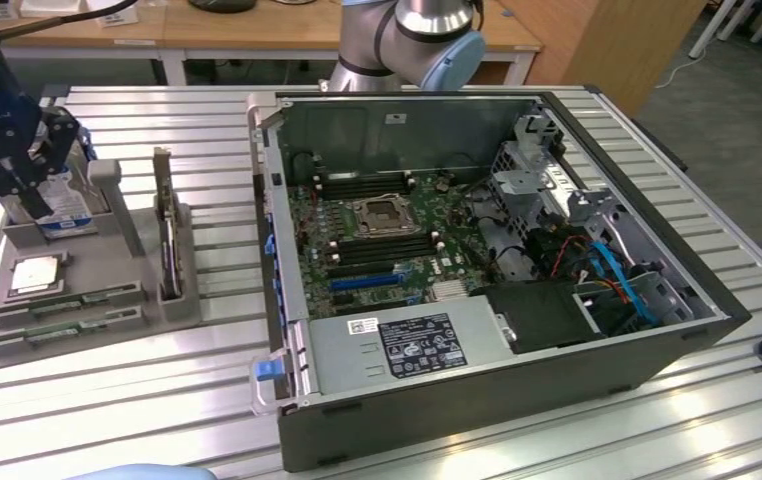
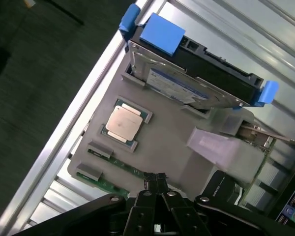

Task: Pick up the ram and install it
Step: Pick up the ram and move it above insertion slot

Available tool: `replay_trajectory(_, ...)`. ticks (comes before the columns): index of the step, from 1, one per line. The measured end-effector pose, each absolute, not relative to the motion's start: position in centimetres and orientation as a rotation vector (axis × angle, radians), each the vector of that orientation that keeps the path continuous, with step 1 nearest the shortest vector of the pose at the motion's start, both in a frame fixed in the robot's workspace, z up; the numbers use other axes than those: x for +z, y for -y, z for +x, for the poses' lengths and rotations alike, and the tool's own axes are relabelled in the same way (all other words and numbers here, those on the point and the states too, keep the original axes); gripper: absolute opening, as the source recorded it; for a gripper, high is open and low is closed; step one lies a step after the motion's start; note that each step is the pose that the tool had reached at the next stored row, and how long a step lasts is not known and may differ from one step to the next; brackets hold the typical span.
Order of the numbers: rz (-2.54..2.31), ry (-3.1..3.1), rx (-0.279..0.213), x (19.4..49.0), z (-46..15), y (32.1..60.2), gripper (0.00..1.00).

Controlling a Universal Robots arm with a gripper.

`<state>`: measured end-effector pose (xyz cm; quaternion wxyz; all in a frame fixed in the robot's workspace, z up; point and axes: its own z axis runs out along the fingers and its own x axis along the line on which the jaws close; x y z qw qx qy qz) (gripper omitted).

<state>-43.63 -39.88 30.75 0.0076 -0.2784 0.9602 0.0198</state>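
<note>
i find the end effector [image 2: 156,178] clenched on nothing, hovering over the tray [image 1: 154,315]. the ram [image 1: 81,300] lies in its tray slot, untouched. pick-up and install into the case [image 1: 488,400] both outstanding.

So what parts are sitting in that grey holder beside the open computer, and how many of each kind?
RAM sticks: 2
CPU chip: 1
Expansion card: 1
Hard drive: 1
Total: 5
</note>
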Motion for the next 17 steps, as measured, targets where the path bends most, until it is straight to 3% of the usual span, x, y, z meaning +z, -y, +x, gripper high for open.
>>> replay_trajectory(17,-1.27,-2.862,0.065,30.58,-43.63,39.88,0.1)
